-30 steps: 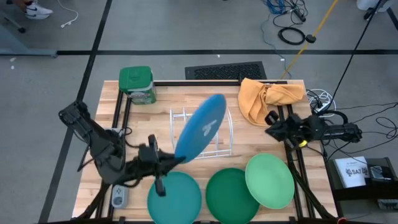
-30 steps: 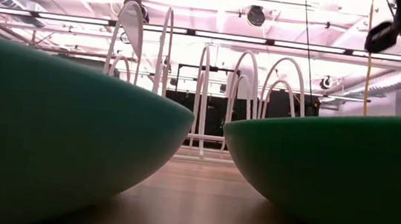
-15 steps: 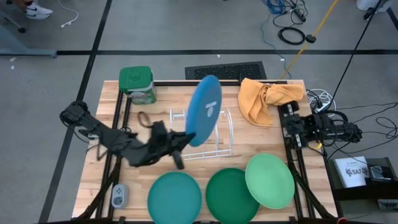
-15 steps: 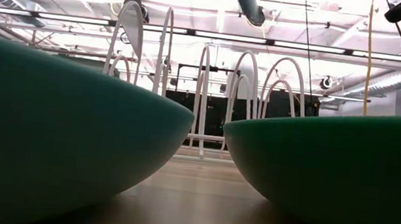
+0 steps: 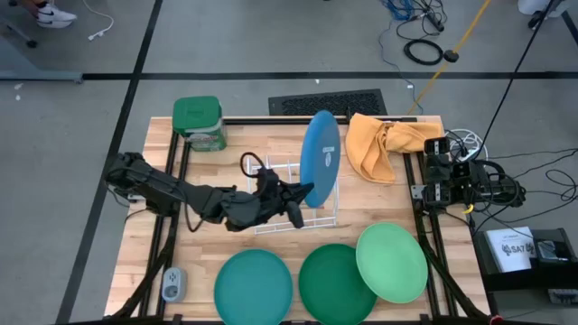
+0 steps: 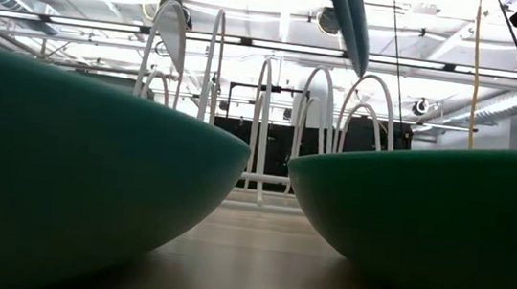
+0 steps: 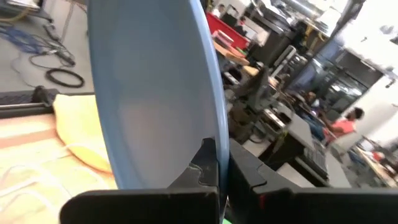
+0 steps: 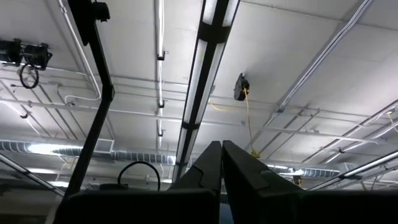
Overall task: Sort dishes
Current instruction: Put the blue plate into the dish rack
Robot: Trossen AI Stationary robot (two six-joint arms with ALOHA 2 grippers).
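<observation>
Plate [image 5: 321, 159], the blue one, stands nearly on edge directly over the white rack [image 5: 271, 194], its rim pinched in the left gripper [image 5: 302, 200], which reaches in from the rack's left side. Its face runs along the rack's hoops, so lowering it straight should find a slot. Right gripper [image 5: 432, 171] waits at the table's right edge, fingers closed on nothing

Left claw [image 5: 305, 194] reaching mid-table, clamped shut, right claw [image 8: 221, 163] closed, parked at table's right edge.

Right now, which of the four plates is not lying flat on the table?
The blue plate. The left gripper holds it on edge above the white wire rack, while the teal plate, dark green plate and light green plate lie flat.
</observation>
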